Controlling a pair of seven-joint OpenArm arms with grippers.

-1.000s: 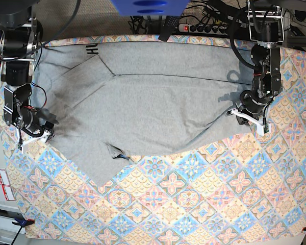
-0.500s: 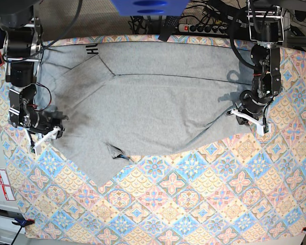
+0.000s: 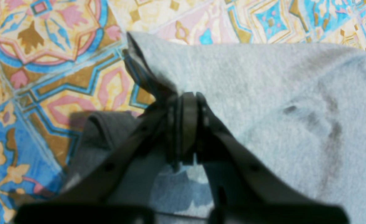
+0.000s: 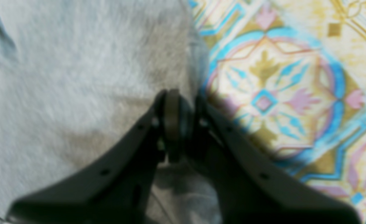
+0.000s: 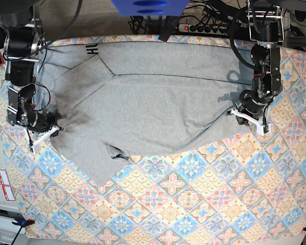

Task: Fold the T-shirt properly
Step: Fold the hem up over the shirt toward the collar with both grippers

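That T-shirt (image 5: 153, 102) looks light and floppy, so edges are the spots to grab — left hand (image 3: 183, 124) pinches its hem, right hand (image 4: 178, 124) looks nearly closed on its opposite edge.

T-shirt (image 5: 153, 102) on tablecloth (image 5: 194, 204), hands at opposite edges

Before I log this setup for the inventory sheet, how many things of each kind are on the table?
T-shirt: 1
Tablecloth: 1
Robot grippers, left gripper and right gripper: 2
Total: 4
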